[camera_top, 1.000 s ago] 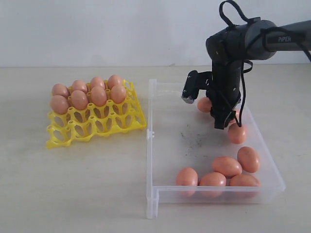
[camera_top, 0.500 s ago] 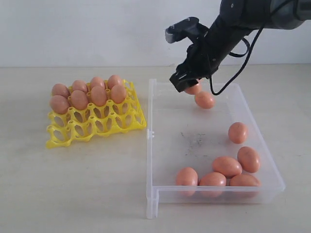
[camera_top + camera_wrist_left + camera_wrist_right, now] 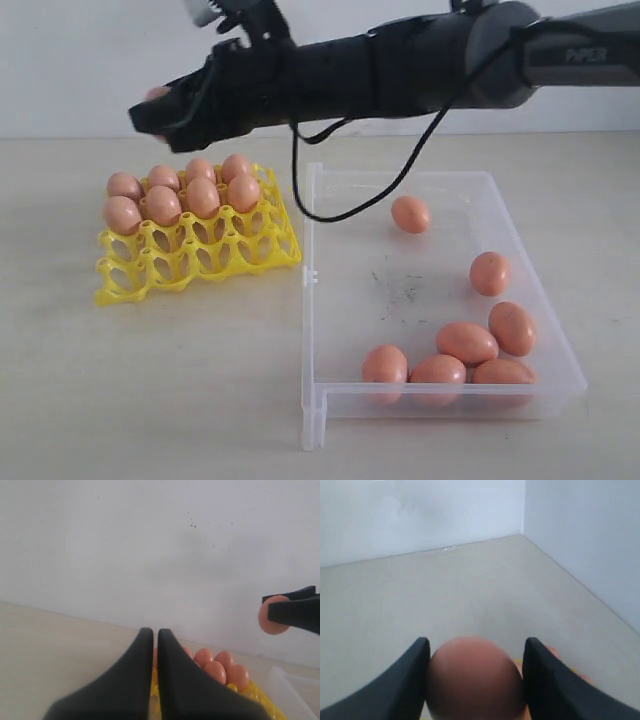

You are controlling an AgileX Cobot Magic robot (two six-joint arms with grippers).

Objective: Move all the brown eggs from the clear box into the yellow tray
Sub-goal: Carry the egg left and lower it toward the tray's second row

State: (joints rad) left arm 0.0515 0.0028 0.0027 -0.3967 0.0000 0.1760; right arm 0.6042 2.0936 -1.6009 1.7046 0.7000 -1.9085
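My right gripper (image 3: 150,112) has reached across to the left and hangs above the far left corner of the yellow tray (image 3: 205,257). It is shut on a brown egg (image 3: 157,93), and the same egg (image 3: 475,677) fills the gap between the gripper's (image 3: 476,655) black fingers in the right wrist view. Several brown eggs (image 3: 203,197) sit in the tray's two far rows. Several more eggs (image 3: 466,343) lie in the clear box (image 3: 312,270), most near its front wall. My left gripper (image 3: 155,632) is shut with nothing in it and does not show in the exterior view. From it I see the held egg (image 3: 272,615).
The tray's two near rows of cups (image 3: 150,270) hold nothing. The right arm (image 3: 400,70) stretches over the gap between tray and box, with a black cable (image 3: 345,205) hanging from it above the box's far left corner. A white wall stands behind the table.
The right gripper lifted an egg out of the box's far side and swung left with it, from over the box to above the tray's far left corner.
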